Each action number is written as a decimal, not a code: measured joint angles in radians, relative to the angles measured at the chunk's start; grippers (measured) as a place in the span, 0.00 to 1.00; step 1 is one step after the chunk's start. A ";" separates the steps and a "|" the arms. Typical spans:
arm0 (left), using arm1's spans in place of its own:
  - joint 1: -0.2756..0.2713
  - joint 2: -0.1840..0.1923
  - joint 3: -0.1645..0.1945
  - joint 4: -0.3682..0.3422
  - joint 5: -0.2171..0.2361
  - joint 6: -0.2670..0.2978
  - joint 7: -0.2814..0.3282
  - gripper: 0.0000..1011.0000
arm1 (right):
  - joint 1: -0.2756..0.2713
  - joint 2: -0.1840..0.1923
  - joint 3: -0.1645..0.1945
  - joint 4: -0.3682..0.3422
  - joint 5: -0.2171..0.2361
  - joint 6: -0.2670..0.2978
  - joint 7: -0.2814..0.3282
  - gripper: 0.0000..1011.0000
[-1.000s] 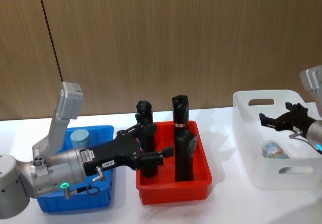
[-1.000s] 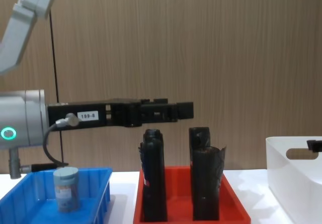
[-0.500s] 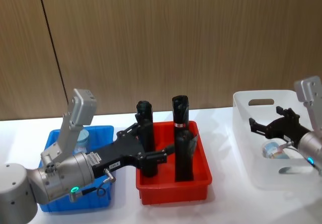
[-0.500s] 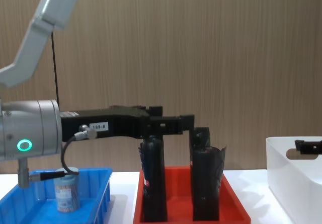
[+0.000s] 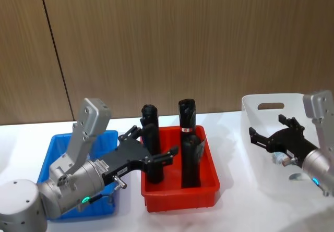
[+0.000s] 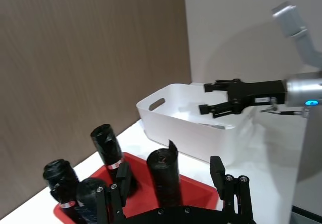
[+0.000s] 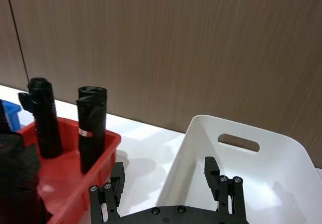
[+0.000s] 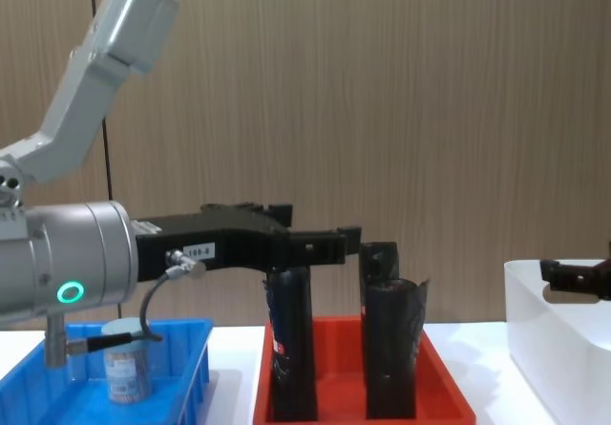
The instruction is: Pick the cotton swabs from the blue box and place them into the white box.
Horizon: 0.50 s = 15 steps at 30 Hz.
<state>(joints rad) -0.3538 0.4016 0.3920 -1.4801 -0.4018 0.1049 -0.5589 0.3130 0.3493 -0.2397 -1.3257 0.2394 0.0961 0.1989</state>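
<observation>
One of the cotton swabs, a small clear jar with a pale lid, stands in the blue box, partly behind my left arm's cable. My left gripper is open and hangs over the left side of the red tray, its fingers spread among the black rolls with nothing held. Over the white box my right gripper is open and holds nothing. A bluish jar peeks out in the white box behind that gripper. The chest view shows the left gripper level with the roll tops.
A red tray sits between the two boxes and holds tall black rolls. A wooden wall runs close behind the white table. Bare tabletop lies between the red tray and the white box.
My left arm has drawn back and its gripper has sunk toward the black rolls. My right gripper has slid left and nearer over the white box.
</observation>
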 joint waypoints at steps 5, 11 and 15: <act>0.013 -0.002 0.007 -0.016 0.022 -0.011 0.061 0.99 | -0.053 -0.002 0.002 -0.072 0.008 -0.010 -0.020 0.99; 0.030 -0.005 0.016 -0.037 0.051 -0.024 0.141 0.99 | -0.111 -0.004 0.005 -0.150 0.017 -0.021 -0.044 0.99; 0.040 -0.007 0.022 -0.051 0.070 -0.033 0.192 0.99 | -0.149 -0.006 0.007 -0.201 0.023 -0.029 -0.060 0.99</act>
<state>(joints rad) -0.3137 0.3948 0.4142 -1.5313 -0.3314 0.0724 -0.3665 0.1638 0.3438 -0.2331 -1.5270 0.2624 0.0673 0.1388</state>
